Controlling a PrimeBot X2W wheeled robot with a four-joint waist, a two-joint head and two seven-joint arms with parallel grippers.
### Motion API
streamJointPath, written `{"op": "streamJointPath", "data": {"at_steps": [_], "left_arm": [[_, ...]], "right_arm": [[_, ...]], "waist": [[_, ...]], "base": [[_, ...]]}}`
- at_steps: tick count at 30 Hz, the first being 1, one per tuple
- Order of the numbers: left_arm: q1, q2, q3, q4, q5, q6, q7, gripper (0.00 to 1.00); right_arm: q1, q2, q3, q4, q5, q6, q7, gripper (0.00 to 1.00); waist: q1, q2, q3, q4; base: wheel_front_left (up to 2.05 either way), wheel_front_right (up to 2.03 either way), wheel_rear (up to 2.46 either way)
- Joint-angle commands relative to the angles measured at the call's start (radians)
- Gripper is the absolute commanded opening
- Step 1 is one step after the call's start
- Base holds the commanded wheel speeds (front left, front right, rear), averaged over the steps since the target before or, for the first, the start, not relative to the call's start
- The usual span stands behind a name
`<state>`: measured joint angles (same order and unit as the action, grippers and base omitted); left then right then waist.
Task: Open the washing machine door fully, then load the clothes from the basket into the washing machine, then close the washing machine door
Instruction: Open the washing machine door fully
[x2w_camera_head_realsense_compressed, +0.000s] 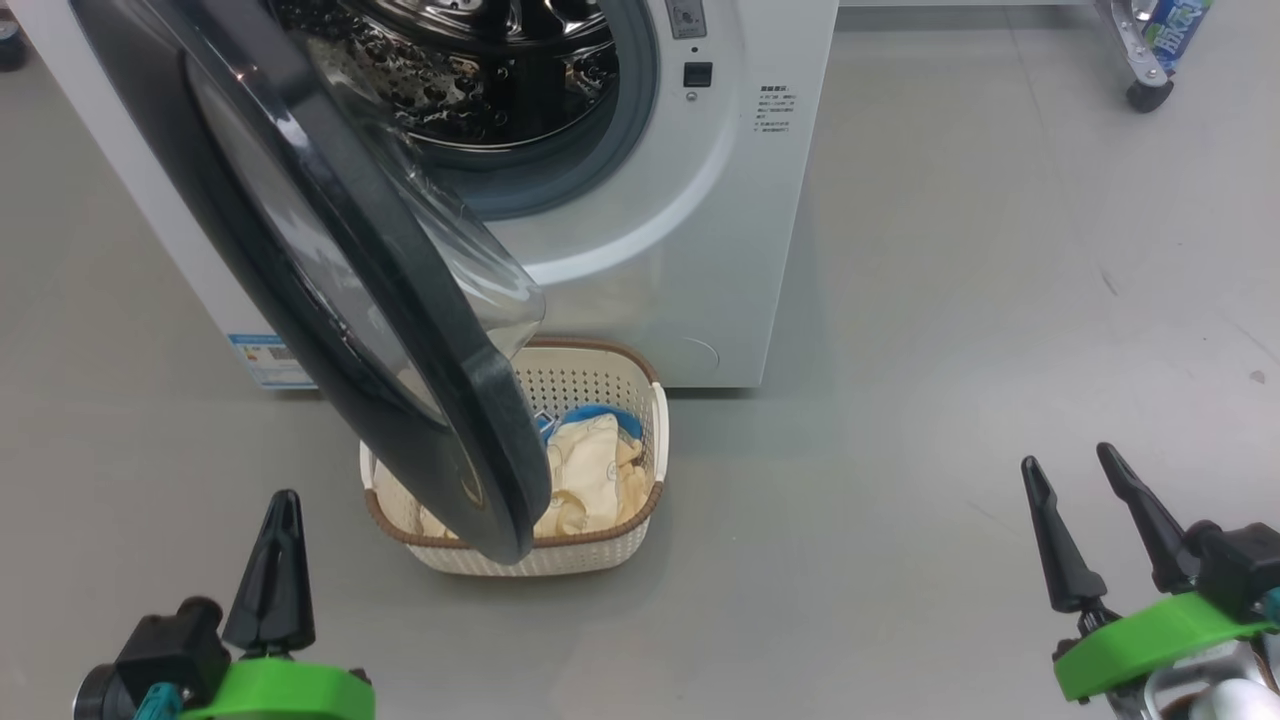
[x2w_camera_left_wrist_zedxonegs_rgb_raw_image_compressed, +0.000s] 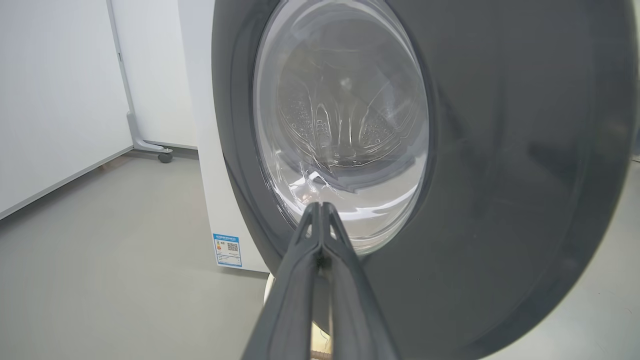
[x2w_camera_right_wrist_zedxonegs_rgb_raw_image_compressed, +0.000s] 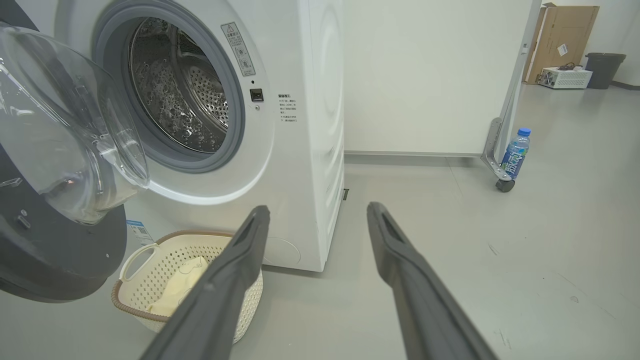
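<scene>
The white washing machine (x2w_camera_head_realsense_compressed: 700, 220) stands ahead with its steel drum (x2w_camera_head_realsense_compressed: 480, 70) exposed. Its black-rimmed door (x2w_camera_head_realsense_compressed: 400, 330) is swung out about halfway and hangs over the basket (x2w_camera_head_realsense_compressed: 580, 550), which sits on the floor before the machine. Cream-yellow clothes (x2w_camera_head_realsense_compressed: 590, 470) with blue trim lie inside the basket. My left gripper (x2w_camera_head_realsense_compressed: 280, 500) is shut and empty at the lower left, short of the door; in the left wrist view its joined tips (x2w_camera_left_wrist_zedxonegs_rgb_raw_image_compressed: 320, 206) point at the door's glass (x2w_camera_left_wrist_zedxonegs_rgb_raw_image_compressed: 345, 115). My right gripper (x2w_camera_head_realsense_compressed: 1070, 462) is open at the lower right, away from everything. The right wrist view shows the basket (x2w_camera_right_wrist_zedxonegs_rgb_raw_image_compressed: 150, 270) and drum (x2w_camera_right_wrist_zedxonegs_rgb_raw_image_compressed: 180, 85).
A rolling partition foot with a caster (x2w_camera_head_realsense_compressed: 1148, 92) and a blue-capped bottle (x2w_camera_right_wrist_zedxonegs_rgb_raw_image_compressed: 515, 152) stand at the far right. Another caster foot (x2w_camera_left_wrist_zedxonegs_rgb_raw_image_compressed: 162, 156) lies left of the machine. A cardboard box (x2w_camera_right_wrist_zedxonegs_rgb_raw_image_compressed: 562, 42) and dark bin (x2w_camera_right_wrist_zedxonegs_rgb_raw_image_compressed: 604, 70) are far back. Grey floor spreads to the right.
</scene>
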<state>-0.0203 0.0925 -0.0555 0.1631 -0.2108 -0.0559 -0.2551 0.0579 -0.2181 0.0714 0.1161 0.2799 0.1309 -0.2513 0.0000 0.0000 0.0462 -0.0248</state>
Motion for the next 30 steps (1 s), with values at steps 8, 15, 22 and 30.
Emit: {"op": "streamJointPath", "data": {"at_steps": [8, 15, 22, 30], "left_arm": [[-0.057, 0.014, 0.062, -0.144, 0.015, -0.004, -0.007, 0.0], [-0.165, 0.051, 0.027, -0.336, 0.069, -0.017, 0.012, 0.0], [-0.318, 0.062, -0.082, -0.476, 0.091, -0.046, 0.108, 0.0], [-0.406, 0.011, -0.253, -0.543, 0.079, -0.059, 0.177, 0.0]], "right_arm": [[-0.031, -0.014, 0.012, -0.015, 0.001, 0.0, -0.01, 1.0], [-0.025, -0.008, 0.007, -0.005, 0.002, 0.0, -0.01, 1.0], [-0.027, -0.008, 0.007, -0.003, 0.003, 0.0, -0.01, 1.0], [-0.038, -0.009, 0.012, -0.005, 0.004, 0.0, -0.01, 1.0]], "waist": [[0.0, 0.0, -0.009, 0.008], [0.0, 0.0, -0.028, 0.013], [0.0, 0.0, -0.036, 0.007], [0.0, 0.0, -0.029, -0.016]], "base": [[0.0, 0.0, 0.0], [0.0, 0.0, 0.0], [0.0, 0.0, 0.0], [0.0, 0.0, 0.0]]}}
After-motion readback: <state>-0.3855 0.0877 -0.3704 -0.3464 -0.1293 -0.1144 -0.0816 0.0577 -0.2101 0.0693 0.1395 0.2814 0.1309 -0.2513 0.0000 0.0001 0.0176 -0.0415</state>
